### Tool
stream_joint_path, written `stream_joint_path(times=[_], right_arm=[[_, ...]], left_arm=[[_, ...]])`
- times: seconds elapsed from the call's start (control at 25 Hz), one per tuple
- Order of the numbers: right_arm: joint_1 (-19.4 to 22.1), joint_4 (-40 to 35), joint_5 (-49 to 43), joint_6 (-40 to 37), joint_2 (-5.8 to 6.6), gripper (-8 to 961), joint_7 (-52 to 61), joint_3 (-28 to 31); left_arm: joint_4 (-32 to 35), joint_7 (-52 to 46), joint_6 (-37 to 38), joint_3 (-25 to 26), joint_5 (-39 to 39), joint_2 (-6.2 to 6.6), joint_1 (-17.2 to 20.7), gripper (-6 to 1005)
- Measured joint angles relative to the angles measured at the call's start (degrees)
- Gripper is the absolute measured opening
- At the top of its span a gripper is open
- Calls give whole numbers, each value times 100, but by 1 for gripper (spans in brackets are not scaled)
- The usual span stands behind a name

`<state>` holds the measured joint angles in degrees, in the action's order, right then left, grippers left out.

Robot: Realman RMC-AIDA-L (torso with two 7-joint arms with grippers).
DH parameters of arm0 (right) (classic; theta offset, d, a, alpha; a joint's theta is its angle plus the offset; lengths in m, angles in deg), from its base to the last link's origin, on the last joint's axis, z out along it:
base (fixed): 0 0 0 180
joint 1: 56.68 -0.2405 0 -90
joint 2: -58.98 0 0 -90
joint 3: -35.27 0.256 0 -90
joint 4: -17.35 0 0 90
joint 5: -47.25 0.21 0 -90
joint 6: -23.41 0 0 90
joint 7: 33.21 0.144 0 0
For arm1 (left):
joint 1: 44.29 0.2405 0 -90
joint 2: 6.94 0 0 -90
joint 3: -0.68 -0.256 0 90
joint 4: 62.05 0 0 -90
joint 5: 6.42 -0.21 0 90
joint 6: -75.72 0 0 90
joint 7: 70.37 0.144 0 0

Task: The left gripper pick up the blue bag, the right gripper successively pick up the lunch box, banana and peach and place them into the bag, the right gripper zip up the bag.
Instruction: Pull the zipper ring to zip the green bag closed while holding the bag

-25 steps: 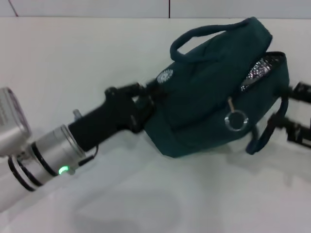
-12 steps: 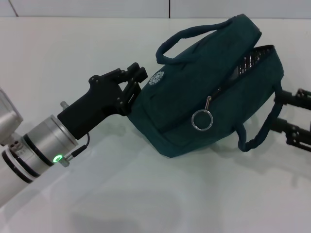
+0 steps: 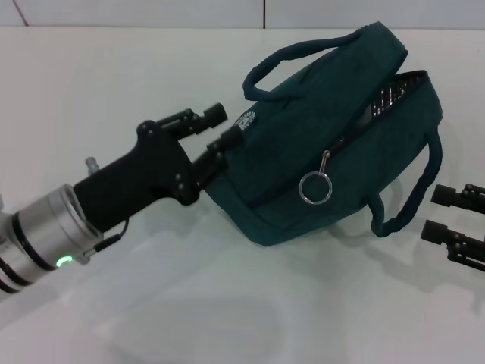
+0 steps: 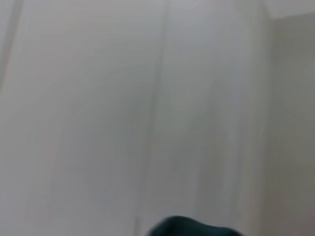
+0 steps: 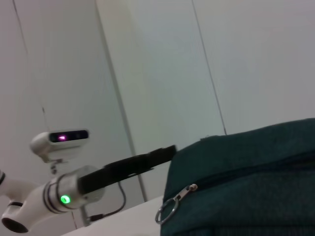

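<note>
As jaws part, blue bag point(image 3: 318, 144) lies diagonal, zipper up

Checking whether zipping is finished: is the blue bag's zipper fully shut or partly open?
Partly open. On the blue bag, the ring pull sits partway along the zipper, and silver lining shows through the gap beyond it.

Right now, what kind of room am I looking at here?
Probably a robot test bench in a lab, not a home. A plain white table backed by bare pale wall panels holds only a blue bag, with the left tool and the right tool beside it.
</note>
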<state>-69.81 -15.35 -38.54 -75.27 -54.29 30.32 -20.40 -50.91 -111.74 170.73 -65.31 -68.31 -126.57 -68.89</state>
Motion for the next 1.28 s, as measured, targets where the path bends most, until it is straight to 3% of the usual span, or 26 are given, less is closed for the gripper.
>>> stream_joint_path(times=[0.12,0.56,1.28], right_arm=[[-29,0,-2,11,-22,590,3,-6],[-145,6,-83,208,-113,589,15,-77],[-359,218,-146,539,-155,589,28,-76]], left_arm=[[26,-2,111,-3,-271,2,-20,353],[-18,-7,-112,17,-319,-50,-287,433],[-35,-206,-331,-339,-338,-106,-583,371]])
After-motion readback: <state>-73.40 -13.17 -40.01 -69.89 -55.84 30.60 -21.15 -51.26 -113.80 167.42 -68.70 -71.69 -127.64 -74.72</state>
